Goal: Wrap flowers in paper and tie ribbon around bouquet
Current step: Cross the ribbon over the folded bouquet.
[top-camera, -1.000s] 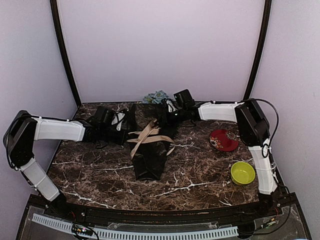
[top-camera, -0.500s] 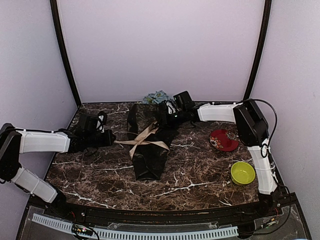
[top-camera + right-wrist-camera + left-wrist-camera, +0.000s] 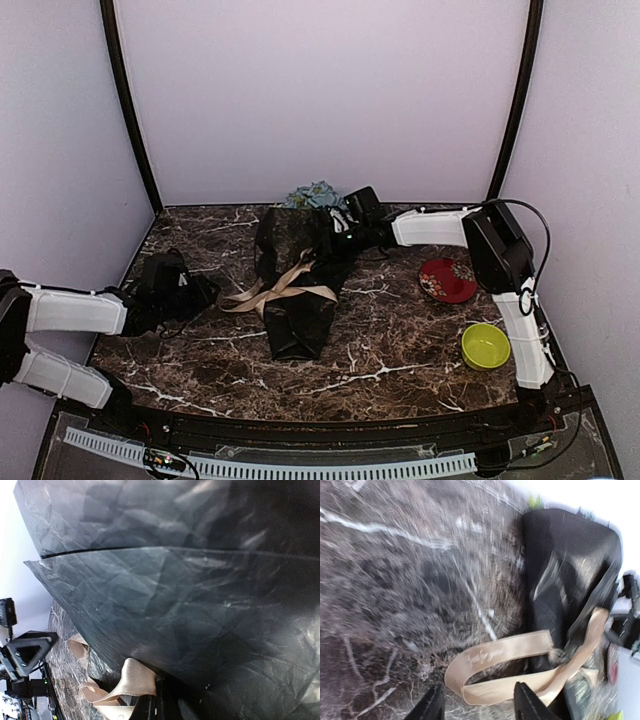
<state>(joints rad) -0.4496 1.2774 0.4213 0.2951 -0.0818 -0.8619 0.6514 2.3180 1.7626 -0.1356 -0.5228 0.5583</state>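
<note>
The bouquet lies in the middle of the table, its black paper [image 3: 298, 300] wrapped in a cone. The blue and green flowers [image 3: 312, 193] show at the far end. The beige ribbon [image 3: 283, 290] crosses the cone's waist, and a loose loop of it [image 3: 492, 655] rests on the table to the left. My left gripper [image 3: 205, 292] is open just left of that loop, whose bend lies between the fingertips [image 3: 432, 707] without being held. My right gripper [image 3: 330, 235] is shut on the other ribbon end [image 3: 132, 677], pressed against the paper [image 3: 200, 605].
A red plate [image 3: 447, 280] lies at the right, with a green bowl [image 3: 486, 345] nearer the front. The enclosure walls close the table on the left, right and back.
My left gripper has opened and let go of the ribbon, then drawn back left and toward the near edge. The ribbon loop has dropped onto the table. The right gripper has barely moved.
</note>
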